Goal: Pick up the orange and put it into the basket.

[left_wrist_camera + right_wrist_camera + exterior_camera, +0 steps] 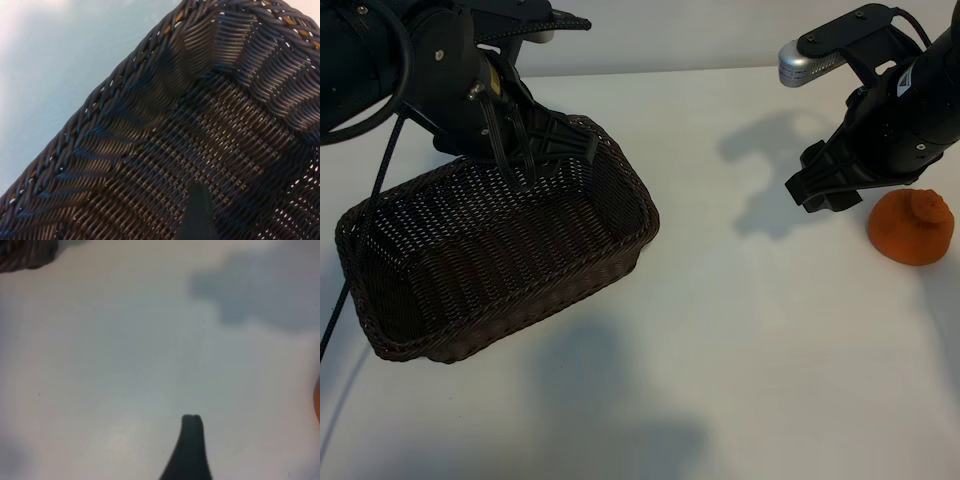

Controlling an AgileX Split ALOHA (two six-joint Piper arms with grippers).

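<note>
The round, rough-skinned orange fruit w/ a knobby bump on top (911,228) sits on the white tabletop (750,330) at the far right of the scene, close to the right edge of the exterior view. The right gripper (828,190) hangs just left of it and slightly farther back, pointing steeply down, jaws wide, nothing between them. In the right wrist view one dark fingertip (192,424) shows over bare table and only a sliver of the orange (317,400) peeks in at the frame's edge — so the fruit is off to the side of the jaws, not between them. My read: the coming move turns on that sideways offset; the gripper needs to shift right and a bit nearer before dropping.

The fruit is near-round, no real long axis; the bump points up, so a side-on pinch looks easier than one over the top.

The right arm is clearly the nearer one. The left gripper (542,150) is at the far end of the rectangular dark brown woven wicker basket (620,235), over its interior, jaws wide, empty; the left wrist view shows mostly weave and braided rim (115,85).

Basket lies at scene left, well apart from the orange, w/ open table between — room for the carry. Risk, imo: table edge nr the fruit isn't visible, so clearance on that side is unknown.
</note>
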